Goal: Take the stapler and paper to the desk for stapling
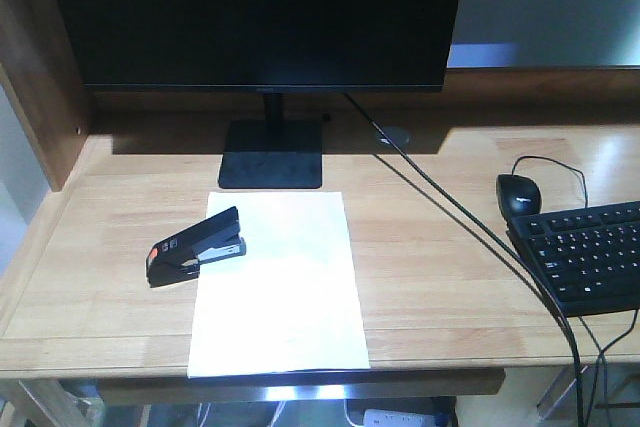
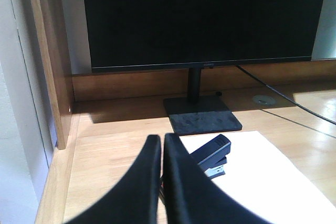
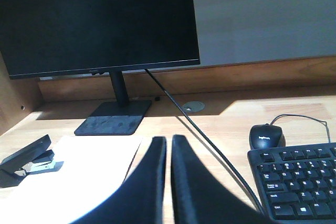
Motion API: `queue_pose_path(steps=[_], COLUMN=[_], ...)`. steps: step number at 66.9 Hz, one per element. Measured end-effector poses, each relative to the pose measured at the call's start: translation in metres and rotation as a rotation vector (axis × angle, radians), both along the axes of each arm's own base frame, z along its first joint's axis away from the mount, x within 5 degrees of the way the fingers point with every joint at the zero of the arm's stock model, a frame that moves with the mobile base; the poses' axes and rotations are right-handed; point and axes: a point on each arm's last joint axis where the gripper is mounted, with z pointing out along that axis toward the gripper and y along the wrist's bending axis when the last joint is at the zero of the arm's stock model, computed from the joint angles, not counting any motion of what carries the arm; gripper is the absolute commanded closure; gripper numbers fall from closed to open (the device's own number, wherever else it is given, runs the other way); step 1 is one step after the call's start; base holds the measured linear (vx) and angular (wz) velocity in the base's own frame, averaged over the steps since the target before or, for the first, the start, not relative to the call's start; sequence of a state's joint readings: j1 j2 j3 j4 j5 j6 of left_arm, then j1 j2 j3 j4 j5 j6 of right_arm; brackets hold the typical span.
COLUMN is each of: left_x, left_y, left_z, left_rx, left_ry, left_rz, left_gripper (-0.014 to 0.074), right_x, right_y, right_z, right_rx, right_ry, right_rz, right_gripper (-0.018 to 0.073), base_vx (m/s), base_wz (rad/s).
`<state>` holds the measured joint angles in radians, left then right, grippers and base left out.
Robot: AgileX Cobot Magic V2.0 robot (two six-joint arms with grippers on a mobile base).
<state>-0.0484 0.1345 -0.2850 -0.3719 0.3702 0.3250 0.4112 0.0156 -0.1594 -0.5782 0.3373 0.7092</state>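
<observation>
Stapler on paper, on a wooden desk.
The black stapler [image 1: 196, 245] rests on the flat white paper [image 1: 278, 283] just past the left gripper [image 2: 161, 145]. Both it and the right gripper [image 3: 169, 148] look almost closed, holding nothing. Only the left wrist view lacks the round mouse [image 3: 266, 136].

Sunlit wooden desk [image 1: 440, 277], pale wall [image 3: 262, 14]

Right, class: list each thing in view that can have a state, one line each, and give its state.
stapler: closed, lying flat across the paper's left edge
paper: flat on the desk, unfolded
monitor: screen dark
mouse: resting on the desk, untouched
keyboard: resting on the desk, untouched
left end effector: shut, holding nothing
right end effector: shut, holding nothing
</observation>
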Motion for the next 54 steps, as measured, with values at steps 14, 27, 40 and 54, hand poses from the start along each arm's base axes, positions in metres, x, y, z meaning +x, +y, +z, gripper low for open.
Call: queue_pose_path(steps=[14, 27, 40, 54], left_x=[0.0, 0.0001, 0.0001, 0.0015], left_y=[0.0, 0.0, 0.0, 0.0043], left_z=[0.0, -0.0006, -0.0006, -0.003], left_rx=[0.0, 0.0, 0.0, 0.07], left_ry=[0.0, 0.002, 0.002, -0.005], left_rz=[0.0, 0.0, 0.0, 0.041], left_gripper=[0.0603, 0.0603, 0.0603, 0.0603], right_x=[0.0, 0.0, 0.0, 0.0], right_y=[0.0, 0.0, 0.0, 0.0], right_z=[0.0001, 0.0001, 0.0001, 0.0001], right_rx=[0.0, 0.0, 0.0, 0.0], right_ry=[-0.001, -0.001, -0.001, -0.001], right_rz=[0.0, 0.0, 0.0, 0.0], right_gripper=[0.0568, 0.0568, 0.0568, 0.0568], base_vx=[0.0, 0.0, 0.0, 0.0], base_wz=[0.0, 0.0, 0.0, 0.0])
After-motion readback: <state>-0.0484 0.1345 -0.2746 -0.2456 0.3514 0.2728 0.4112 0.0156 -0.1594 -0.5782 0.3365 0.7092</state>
